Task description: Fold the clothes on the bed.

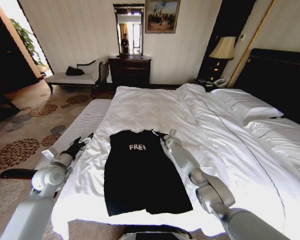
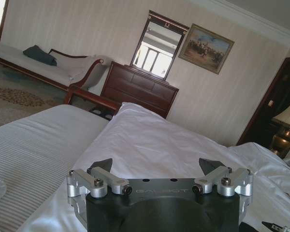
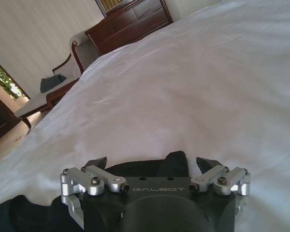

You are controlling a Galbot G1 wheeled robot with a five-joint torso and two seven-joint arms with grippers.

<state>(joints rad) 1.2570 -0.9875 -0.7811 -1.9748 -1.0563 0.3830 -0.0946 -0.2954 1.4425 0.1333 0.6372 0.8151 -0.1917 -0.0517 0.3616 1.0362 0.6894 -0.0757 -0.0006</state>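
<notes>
Black T-shirt (image 1: 140,172) flat on bed (image 1: 155,107), sleeves folded in, collar toward dresser; right gripper (image 1: 162,135) just beside shirt's collar corner, fingers wide, holding nothing; left gripper (image 1: 86,139) off shirt's other side over bed edge, fingers wide, empty

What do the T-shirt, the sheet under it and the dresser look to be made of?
T-shirt: soft matte black knit, probably cotton; lies limp with small wrinkles.
Sheet: smooth white woven cloth, slight sheen, creased folds.
Dresser: dark reddish wood, apparently polished; drawer fronts catch light.
</notes>
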